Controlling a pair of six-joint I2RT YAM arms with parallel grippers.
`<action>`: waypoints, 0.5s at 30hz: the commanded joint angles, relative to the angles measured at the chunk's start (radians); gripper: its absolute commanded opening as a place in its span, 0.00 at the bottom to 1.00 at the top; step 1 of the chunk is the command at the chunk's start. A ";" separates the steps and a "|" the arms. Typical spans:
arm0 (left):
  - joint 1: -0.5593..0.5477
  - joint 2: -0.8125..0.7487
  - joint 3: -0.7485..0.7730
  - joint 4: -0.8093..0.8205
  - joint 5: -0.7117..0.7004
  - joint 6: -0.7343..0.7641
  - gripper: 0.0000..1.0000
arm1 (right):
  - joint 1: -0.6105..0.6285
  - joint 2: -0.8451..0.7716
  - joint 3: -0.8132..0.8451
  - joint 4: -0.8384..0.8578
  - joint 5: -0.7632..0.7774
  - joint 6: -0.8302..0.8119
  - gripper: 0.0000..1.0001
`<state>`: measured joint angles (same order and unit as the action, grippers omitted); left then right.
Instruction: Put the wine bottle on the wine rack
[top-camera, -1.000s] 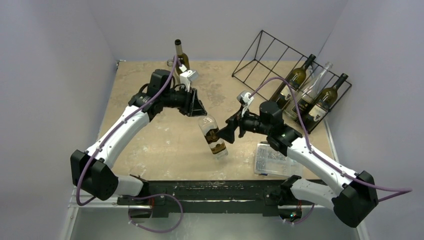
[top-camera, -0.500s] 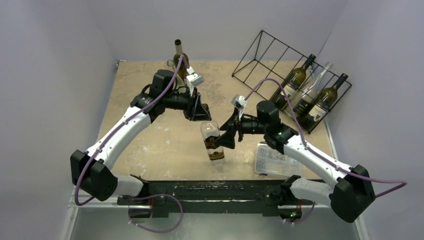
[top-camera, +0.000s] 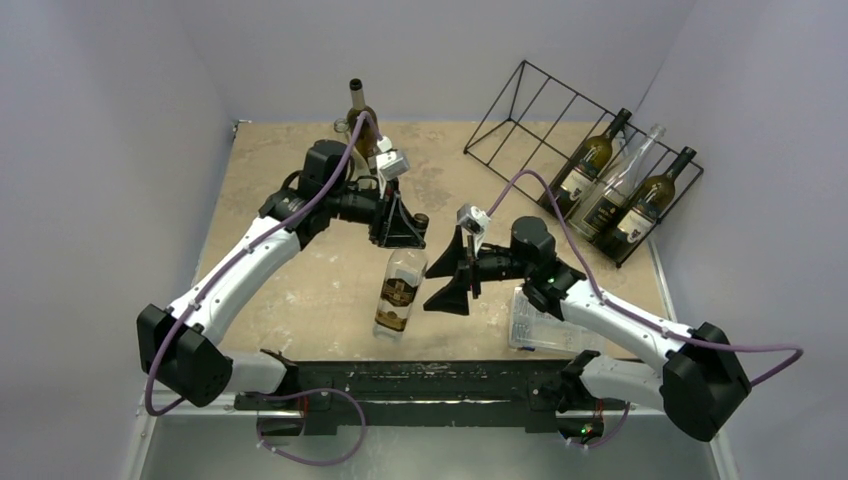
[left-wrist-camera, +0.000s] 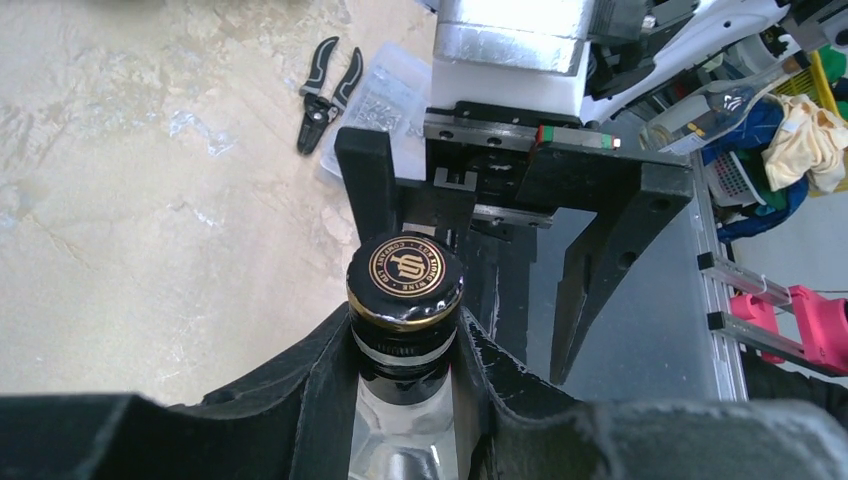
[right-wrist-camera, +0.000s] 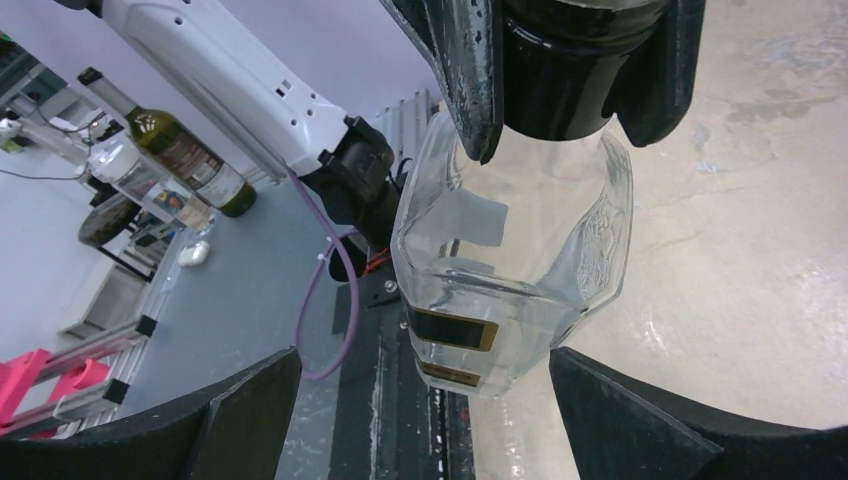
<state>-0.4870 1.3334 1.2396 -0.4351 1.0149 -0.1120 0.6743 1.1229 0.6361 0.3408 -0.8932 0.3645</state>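
Note:
The wine bottle (top-camera: 398, 292) is clear glass with a black and gold cap (left-wrist-camera: 405, 270) and a dark label, and it hangs tilted above the table near the front middle. My left gripper (top-camera: 408, 228) is shut on its neck (left-wrist-camera: 405, 370). My right gripper (top-camera: 448, 275) stands wide open just right of the bottle's body. In the right wrist view the bottle's lower body (right-wrist-camera: 510, 260) lies between and above my right fingers (right-wrist-camera: 620, 420), apart from both. The black wire wine rack (top-camera: 495, 106) sits at the back right.
Three bottles (top-camera: 625, 180) lie in the rack's right slots; its left slots hold nothing. A dark bottle (top-camera: 360, 110) stands upright at the back, behind my left arm. A clear plastic parts box (top-camera: 540, 320) lies at the front right. Pliers (left-wrist-camera: 325, 85) lie on the table.
The left gripper has swung the bottle's body left and toward the front edge, still hanging tilted. The right gripper has followed left and nearer, staying open beside the body.

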 joint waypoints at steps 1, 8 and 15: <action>-0.014 0.004 0.076 0.064 0.151 -0.043 0.00 | 0.020 0.033 -0.021 0.234 -0.025 0.081 0.97; -0.014 0.084 0.187 -0.095 0.155 0.003 0.00 | 0.021 0.035 -0.038 0.312 0.024 0.131 0.57; -0.015 0.081 0.195 -0.069 0.115 -0.049 0.00 | 0.021 -0.015 -0.055 0.303 0.079 0.141 0.00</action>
<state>-0.4896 1.4307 1.3640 -0.5407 1.0779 -0.1001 0.6872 1.1526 0.5800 0.5629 -0.8730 0.4931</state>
